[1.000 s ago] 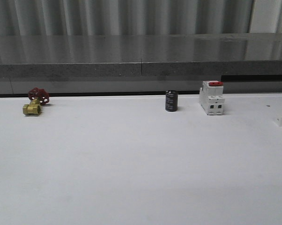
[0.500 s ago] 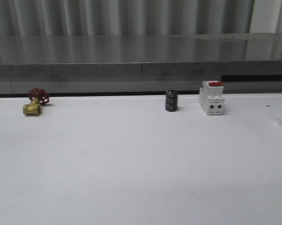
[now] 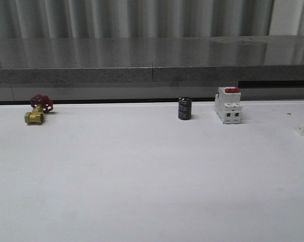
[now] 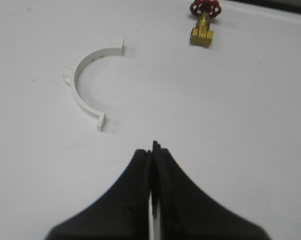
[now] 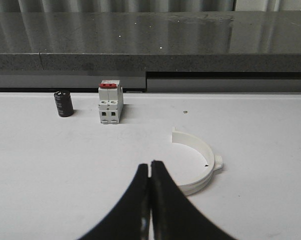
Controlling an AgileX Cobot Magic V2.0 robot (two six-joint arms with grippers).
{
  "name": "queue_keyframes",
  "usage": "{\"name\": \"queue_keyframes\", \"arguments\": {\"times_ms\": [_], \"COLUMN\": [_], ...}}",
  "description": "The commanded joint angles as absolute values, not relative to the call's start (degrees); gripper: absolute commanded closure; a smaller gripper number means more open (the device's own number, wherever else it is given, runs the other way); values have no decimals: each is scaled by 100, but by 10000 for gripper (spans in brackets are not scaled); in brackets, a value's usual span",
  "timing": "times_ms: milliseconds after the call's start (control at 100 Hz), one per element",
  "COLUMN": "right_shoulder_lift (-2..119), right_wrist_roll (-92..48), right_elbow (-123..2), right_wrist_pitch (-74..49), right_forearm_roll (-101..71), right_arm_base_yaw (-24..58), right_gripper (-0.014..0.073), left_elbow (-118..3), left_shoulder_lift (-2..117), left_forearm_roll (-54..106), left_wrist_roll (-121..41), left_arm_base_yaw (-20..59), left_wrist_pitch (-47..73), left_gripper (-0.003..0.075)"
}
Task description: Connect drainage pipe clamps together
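Both clamp halves, one (image 4: 85, 85) and the other (image 5: 198, 167), look light and stiff. Grab each by its curved band. The left claw (image 4: 151, 155) and right claw (image 5: 150, 172) are pressed closed, holding nothing.

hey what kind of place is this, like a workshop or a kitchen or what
Probably a lab or workshop test bench: a plain white table holds hardware parts, namely a brass valve, a breaker, a black capacitor and two white clamp halves.

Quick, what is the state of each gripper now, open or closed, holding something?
Left gripper: closed, holding nothing; one clamp half lies apart on the table.
Right gripper: closed, empty; other clamp half lies beside it.
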State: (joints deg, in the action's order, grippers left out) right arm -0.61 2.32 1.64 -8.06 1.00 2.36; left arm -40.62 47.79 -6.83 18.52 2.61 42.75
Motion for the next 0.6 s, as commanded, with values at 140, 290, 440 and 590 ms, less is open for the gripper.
{"name": "queue_keyframes", "arguments": {"times_ms": [140, 290, 440, 590], "right_shoulder_lift": [-152, -152, -152, -152], "right_wrist_roll": [198, 198, 198, 198], "right_elbow": [52, 52, 52, 52], "right_wrist_pitch": [-321, -321, -321, -321], "right_forearm_roll": [81, 81, 81, 81], "right_arm_base_yaw": [190, 190, 190, 190], "right_gripper": [661, 661, 661, 661], "left_elbow": [-4253, -4253, -4275, -4606], "left_shoulder_lift": [5221, 5269, 5323, 5841], "left_forearm_roll": [-803, -834, -784, -743], "left_wrist_roll": [1612, 1612, 1612, 1612], "left_arm_base_yaw": [259, 259, 259, 188], "left_wrist_pitch": [4168, 4125, 4075, 4151], "left_gripper": [485, 155, 122, 122]}}
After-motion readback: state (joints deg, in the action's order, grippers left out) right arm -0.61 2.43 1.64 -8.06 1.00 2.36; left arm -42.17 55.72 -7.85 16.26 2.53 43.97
